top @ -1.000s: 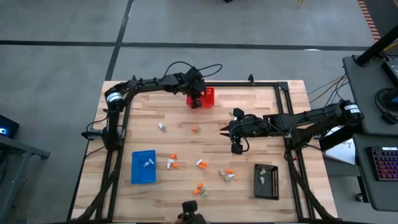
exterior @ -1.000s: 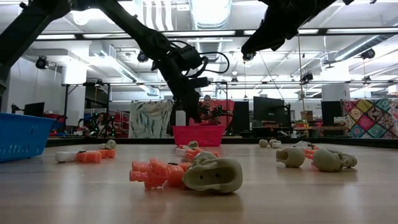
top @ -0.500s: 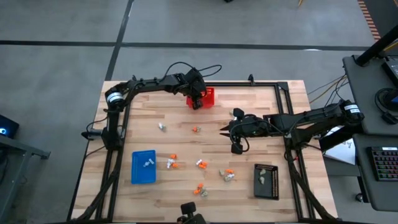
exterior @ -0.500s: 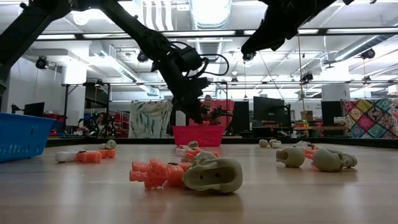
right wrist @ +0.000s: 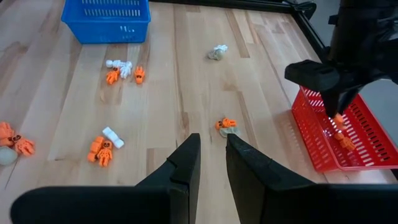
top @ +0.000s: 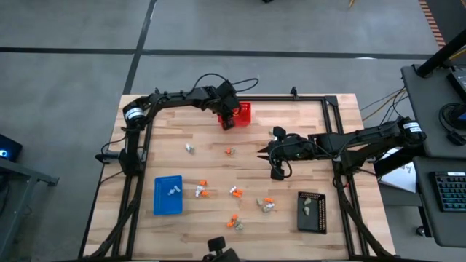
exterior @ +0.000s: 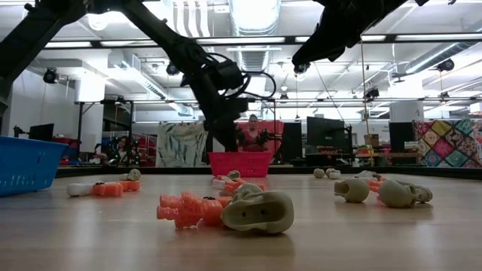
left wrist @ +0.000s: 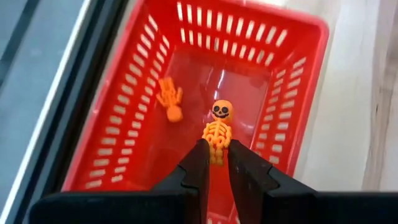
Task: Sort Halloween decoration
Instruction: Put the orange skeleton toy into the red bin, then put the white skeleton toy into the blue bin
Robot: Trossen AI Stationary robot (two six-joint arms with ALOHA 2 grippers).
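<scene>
Since a second ago my left arm has sunk a little, and my left gripper (left wrist: 215,151) still hangs over the near-left part of the red basket (top: 245,112); my right arm has not shifted. My left gripper is pinched narrow on an orange skeleton (left wrist: 217,130), holding it by the legs, head forward, above the basket floor; a second orange skeleton (left wrist: 170,99) already lies inside, near the left wall. My right gripper (right wrist: 209,157) hovers over the middle of the table, its fingers close together with a slim gap and nothing between them; just ahead of it lie a small orange piece and a beige one (right wrist: 226,126), touching. The blue tray (top: 168,195) sits near the front left with white pieces (top: 173,190) in it; the black tray (top: 312,211) sits near the front right holding pale beige pieces (top: 309,207). Loose decorations remain scattered between the trays: orange and white figures (top: 200,191) beside the blue tray, another mixed cluster (top: 266,204) toward the black tray, and a pale one (top: 189,148) alone farther back on the left.
</scene>
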